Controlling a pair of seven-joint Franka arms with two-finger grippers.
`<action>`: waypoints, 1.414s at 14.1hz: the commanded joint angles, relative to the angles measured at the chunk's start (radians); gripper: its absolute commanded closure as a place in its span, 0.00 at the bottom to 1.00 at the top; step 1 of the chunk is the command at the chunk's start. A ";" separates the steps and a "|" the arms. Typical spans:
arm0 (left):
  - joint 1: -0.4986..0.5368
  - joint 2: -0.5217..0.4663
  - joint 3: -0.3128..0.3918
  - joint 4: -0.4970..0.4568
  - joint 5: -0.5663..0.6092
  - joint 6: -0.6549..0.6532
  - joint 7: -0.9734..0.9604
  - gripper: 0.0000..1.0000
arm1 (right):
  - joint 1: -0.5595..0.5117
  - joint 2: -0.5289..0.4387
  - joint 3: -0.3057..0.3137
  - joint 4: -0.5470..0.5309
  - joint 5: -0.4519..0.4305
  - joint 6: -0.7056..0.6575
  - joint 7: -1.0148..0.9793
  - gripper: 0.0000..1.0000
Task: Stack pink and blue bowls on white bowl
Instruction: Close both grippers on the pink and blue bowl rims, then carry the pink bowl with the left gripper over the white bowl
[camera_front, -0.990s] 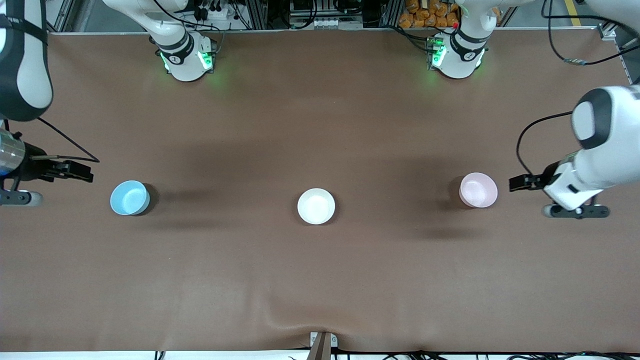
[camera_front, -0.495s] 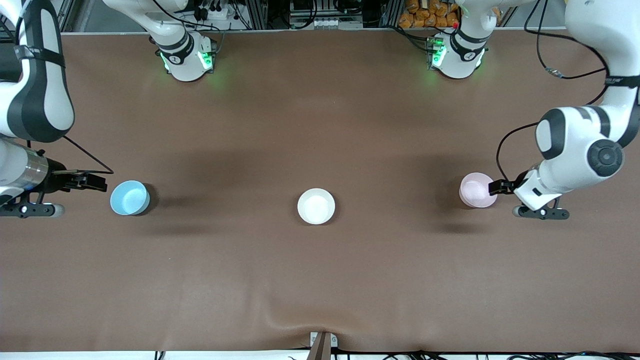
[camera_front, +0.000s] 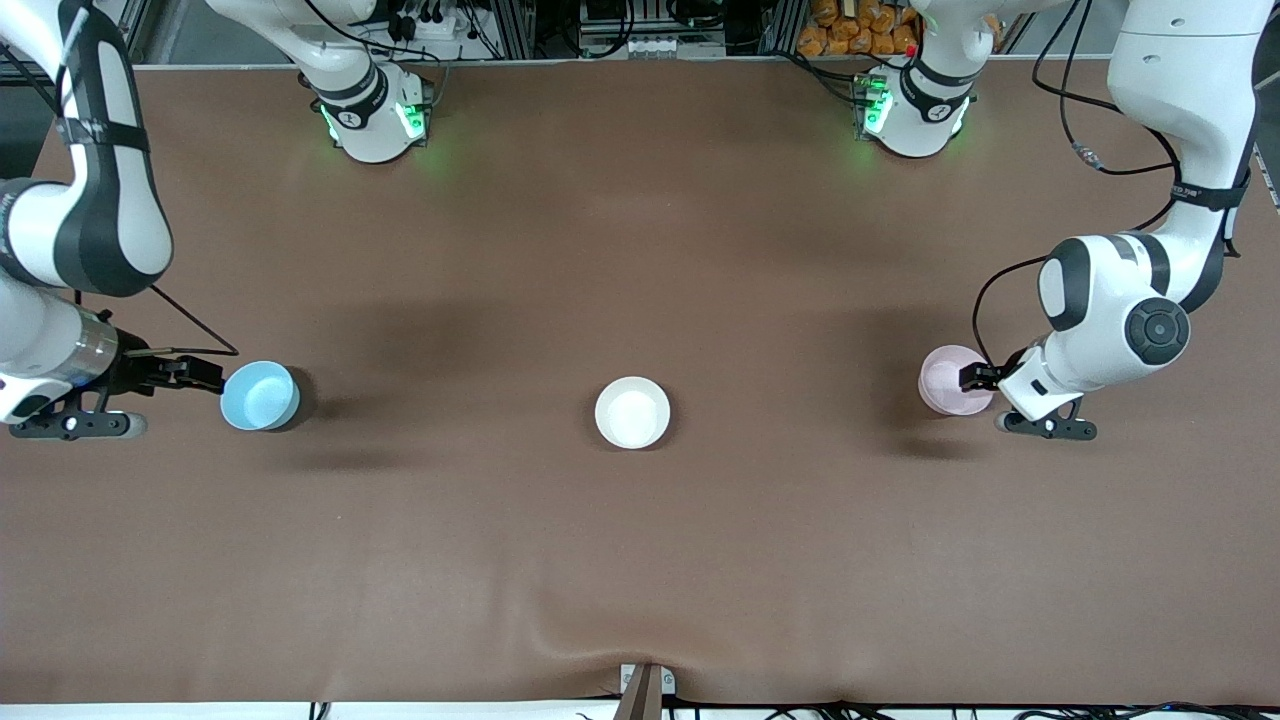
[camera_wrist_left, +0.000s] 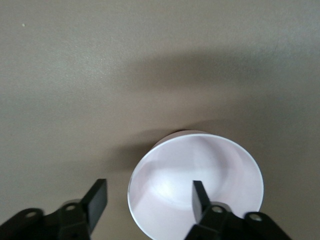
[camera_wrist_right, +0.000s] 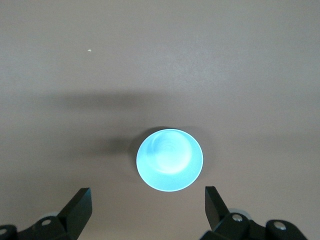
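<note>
Stacking not begun, 0 of 2 done | white bowl (camera_front: 632, 412) mid-bench (camera_front: 640, 560), bare | left hand (camera_front: 972, 377) spread at pink bowl (camera_front: 950, 380) rim, ungrasped | right hand (camera_front: 212, 375) spread beside blue bowl (camera_front: 259, 396) | both lifts left.

Even overhead light, soft shadows on brown table (camera_front: 640, 560); glare washes pink bowl (camera_wrist_left: 196, 186), sharp focus

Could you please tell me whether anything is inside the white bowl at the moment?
Nothing: the white bowl shows only its bare inside. The pink bowl and blue bowl sit apart on the table. What lies under it is hidden.
</note>
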 joint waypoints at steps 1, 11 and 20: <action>0.041 0.003 -0.007 -0.009 -0.016 0.017 0.090 0.29 | -0.055 0.064 0.011 -0.010 -0.014 0.073 -0.046 0.00; 0.041 0.031 -0.008 -0.008 -0.062 0.017 0.126 0.82 | -0.128 0.166 0.012 -0.011 -0.011 0.219 -0.188 0.00; 0.015 -0.004 -0.160 0.241 -0.129 -0.248 -0.168 1.00 | -0.102 0.101 0.017 -0.030 -0.002 0.180 -0.198 0.00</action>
